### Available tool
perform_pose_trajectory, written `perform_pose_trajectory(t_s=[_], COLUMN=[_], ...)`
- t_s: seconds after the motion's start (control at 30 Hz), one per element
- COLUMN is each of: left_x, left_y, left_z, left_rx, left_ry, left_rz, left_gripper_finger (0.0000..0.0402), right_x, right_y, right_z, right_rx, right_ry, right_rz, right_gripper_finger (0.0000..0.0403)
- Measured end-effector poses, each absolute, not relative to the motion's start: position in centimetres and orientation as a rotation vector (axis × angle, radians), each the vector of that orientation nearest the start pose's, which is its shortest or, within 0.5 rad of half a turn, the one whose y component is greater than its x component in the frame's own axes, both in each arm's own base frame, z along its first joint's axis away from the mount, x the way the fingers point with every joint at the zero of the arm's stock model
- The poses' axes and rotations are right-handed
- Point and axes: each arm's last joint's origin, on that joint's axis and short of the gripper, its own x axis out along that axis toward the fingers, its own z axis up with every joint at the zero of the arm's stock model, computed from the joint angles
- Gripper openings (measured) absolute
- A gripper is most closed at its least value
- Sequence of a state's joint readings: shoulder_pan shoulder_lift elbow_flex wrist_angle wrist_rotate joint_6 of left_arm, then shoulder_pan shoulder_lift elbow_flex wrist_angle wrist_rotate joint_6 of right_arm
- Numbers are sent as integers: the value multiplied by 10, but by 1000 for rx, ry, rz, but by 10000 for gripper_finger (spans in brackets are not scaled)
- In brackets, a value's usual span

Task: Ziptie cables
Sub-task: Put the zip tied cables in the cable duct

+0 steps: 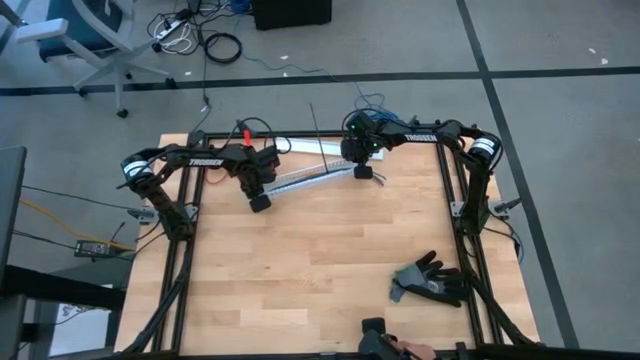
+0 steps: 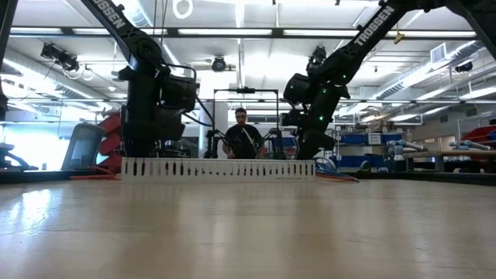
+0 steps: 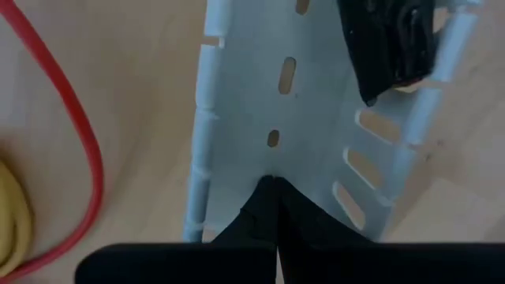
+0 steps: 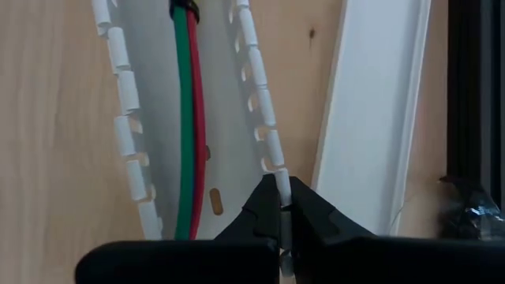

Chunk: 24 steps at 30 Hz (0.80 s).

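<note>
Your right gripper (image 4: 280, 217) is clamped on the slotted duct's (image 4: 170, 118) wall finger while the limp, light cables (image 4: 189, 118) want grasping mid-bundle.

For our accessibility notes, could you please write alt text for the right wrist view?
The right gripper has its jaws shut on a side tooth of the white slotted duct lying on the wooden table. A green and a red cable run side by side along the duct's channel, and a flat white cover strip lies beside it.
</note>
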<state>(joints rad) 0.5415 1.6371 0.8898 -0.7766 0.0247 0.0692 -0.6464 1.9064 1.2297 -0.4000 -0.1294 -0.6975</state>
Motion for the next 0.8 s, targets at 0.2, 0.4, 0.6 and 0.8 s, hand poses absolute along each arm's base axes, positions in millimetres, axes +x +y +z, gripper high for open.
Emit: perform_pose_trajectory(t_s=[0.2,0.4,0.6,0.8], left_x=[238,251,267,275], left_y=[139,145,155,160], left_z=[153,168,175,164], left_rx=[-336,-293,-220,-194], left_ry=[1383,1302,1125,1106], left_rz=[367,370,384,372], left_gripper_finger=[1,1,1,0], right_x=[306,306,307,307], right_y=[-227,-227,-227,-226], right_z=[162,162,162,161], right_rx=[-193,-186,-177,-157], right_ry=[1095,1089,1079,1072], right_rz=[-106,-99,-87,-85], right_gripper_finger=[1,1,1,1])
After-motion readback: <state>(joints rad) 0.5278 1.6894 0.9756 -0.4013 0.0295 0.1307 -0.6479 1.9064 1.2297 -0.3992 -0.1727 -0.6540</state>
